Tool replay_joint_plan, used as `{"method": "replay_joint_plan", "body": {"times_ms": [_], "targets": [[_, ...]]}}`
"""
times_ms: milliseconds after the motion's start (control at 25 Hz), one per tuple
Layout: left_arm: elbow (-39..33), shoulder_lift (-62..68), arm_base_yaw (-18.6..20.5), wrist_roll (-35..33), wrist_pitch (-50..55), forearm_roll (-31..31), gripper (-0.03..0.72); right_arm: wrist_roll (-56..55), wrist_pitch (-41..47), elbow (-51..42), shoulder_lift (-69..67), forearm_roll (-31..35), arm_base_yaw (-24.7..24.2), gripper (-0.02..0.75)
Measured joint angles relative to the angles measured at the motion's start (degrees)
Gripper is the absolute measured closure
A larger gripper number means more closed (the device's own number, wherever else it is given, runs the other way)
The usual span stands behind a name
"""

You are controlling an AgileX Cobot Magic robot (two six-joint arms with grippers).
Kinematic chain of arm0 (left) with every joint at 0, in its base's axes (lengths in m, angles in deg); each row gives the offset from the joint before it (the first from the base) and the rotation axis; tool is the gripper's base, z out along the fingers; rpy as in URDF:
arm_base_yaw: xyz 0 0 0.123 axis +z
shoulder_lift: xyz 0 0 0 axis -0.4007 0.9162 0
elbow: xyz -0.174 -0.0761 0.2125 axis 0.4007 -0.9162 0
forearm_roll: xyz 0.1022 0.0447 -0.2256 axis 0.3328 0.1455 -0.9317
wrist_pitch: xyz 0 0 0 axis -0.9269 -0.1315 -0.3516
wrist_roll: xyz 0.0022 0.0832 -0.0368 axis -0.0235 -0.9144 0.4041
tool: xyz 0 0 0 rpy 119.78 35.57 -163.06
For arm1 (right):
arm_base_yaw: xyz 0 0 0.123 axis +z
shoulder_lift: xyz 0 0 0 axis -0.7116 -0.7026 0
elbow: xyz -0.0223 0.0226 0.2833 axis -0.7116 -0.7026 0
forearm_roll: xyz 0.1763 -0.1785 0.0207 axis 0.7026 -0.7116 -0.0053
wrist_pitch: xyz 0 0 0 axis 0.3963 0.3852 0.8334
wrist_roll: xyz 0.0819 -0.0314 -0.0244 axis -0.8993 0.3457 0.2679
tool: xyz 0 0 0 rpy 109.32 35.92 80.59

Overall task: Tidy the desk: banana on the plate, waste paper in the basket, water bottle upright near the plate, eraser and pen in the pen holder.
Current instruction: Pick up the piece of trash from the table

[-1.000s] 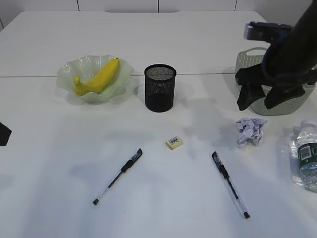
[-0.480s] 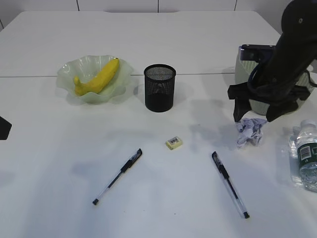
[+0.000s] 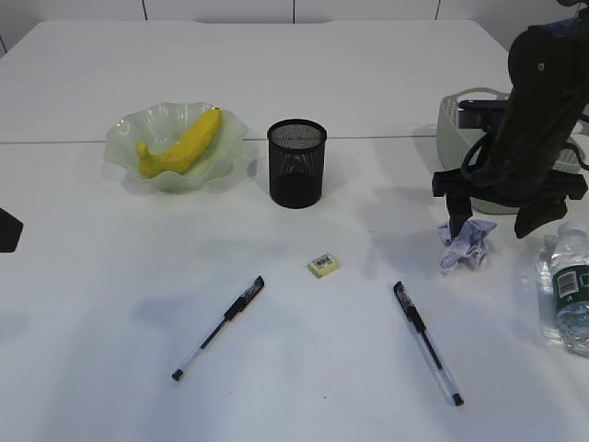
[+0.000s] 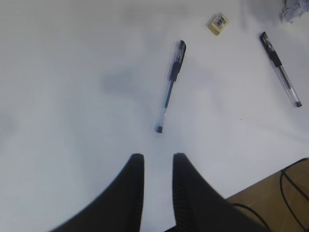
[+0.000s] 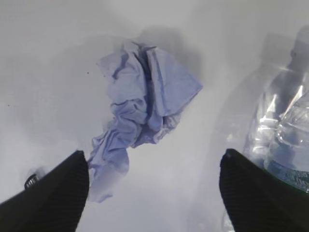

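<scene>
Straddling crumpled pale-blue paper wad (image 5: 145,96), right gripper (image 5: 153,181) wide open, empty; closing risks nudging clear plastic bottle (image 5: 285,130) just beside wad.

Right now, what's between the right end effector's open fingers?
In the right wrist view, the crumpled waste paper lies on the table between the right end effector fingers, not yet gripped. The water bottle lies outside them.

Nothing can be read. The eraser (image 3: 323,264) carries a small dark printed patch, seen also in the left wrist view (image 4: 218,23), too small to make out. The bottle (image 3: 572,292) has a green label with pale marks, too blurred to read.
</scene>
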Motion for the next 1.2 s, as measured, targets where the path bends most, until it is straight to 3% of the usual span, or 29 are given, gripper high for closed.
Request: {"method": "replay_joint_plan", "body": {"times_ms": [1200], "targets": [[0.00,0.00,0.00,-0.02,-1.22,1.79,0.538,3.10,-5.64,0.07,-4.13,2.40,-2.04,0.121]]}}
